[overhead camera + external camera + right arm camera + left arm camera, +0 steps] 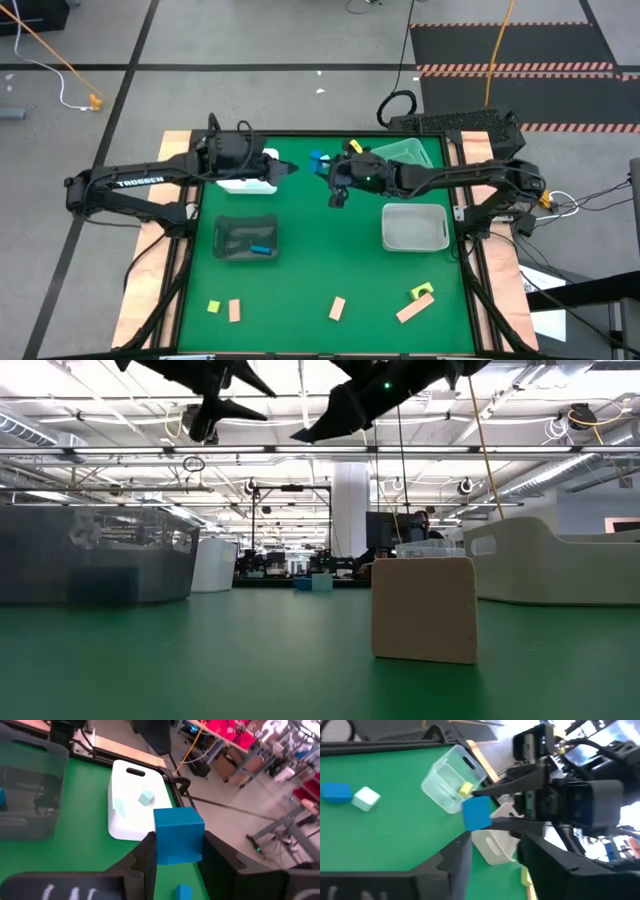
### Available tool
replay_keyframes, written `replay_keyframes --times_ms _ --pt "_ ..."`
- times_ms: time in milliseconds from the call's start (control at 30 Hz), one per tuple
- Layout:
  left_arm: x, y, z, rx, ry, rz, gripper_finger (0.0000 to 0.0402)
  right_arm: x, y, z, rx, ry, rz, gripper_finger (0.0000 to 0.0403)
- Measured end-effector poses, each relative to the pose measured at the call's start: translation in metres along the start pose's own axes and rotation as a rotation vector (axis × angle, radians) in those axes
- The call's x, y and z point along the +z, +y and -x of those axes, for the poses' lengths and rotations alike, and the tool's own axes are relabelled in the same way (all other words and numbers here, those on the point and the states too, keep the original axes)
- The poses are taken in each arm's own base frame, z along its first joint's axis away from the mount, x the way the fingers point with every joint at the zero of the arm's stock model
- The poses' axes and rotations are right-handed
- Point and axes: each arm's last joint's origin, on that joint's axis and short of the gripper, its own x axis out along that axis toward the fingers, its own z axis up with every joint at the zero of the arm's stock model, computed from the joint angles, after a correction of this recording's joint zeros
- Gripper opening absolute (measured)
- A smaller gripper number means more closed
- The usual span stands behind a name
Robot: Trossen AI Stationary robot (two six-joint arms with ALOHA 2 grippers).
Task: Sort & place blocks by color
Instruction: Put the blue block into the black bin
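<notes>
My right gripper (330,176) hangs high over the far middle of the table, shut on a blue cube (177,835). This blue block (476,813) also shows in the left wrist view. My left gripper (288,168) is open with nothing in it, facing the right gripper above the white tray (250,180), which holds a pale teal block (145,797). On the green mat below lie a blue block (335,792) and a pale one (367,798). Tan and yellow-green blocks (337,308) lie along the near edge. My right gripper pinches the blue cube by two opposite side faces (159,845) between its two fingers. The left wrist view shows the cube only at the fingers' free ends (492,795). The fingers come nearly level from the table's right. The cube is lifted clear, high above the mat.
A clear tray (245,238) with a blue block (262,250) stands left of centre. A clear tray (410,155) holding a yellow-green block is at the far right, a pale tray (415,227) nearer. A tan block (424,608) stands close before the low camera.
</notes>
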Motion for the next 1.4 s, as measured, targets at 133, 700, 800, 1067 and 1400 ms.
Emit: replay_keyframes --times_ms 133,700,800,1067,1400 --pt "-0.004 -0.004 0.000 0.017 -0.025 0.017 0.0225 0.006 0.005 0.002 0.004 -0.048 0.041 0.0104" --pt "-0.027 -0.020 -0.047 -0.086 -0.052 0.043 0.0245 0.020 0.011 0.007 -0.012 -0.162 0.067 0.0104" --pt "-0.027 -0.020 -0.052 -0.099 -0.067 0.046 0.0218 0.020 0.014 0.008 -0.002 -0.155 0.076 0.0104" --pt "-0.026 -0.019 -0.052 -0.080 -0.085 0.070 0.0093 0.021 0.015 0.009 -0.002 -0.152 0.116 0.0104" --pt "-0.027 -0.018 -0.053 -0.066 -0.080 0.042 0.0078 0.019 0.016 0.009 0.021 -0.132 -0.054 0.0197"
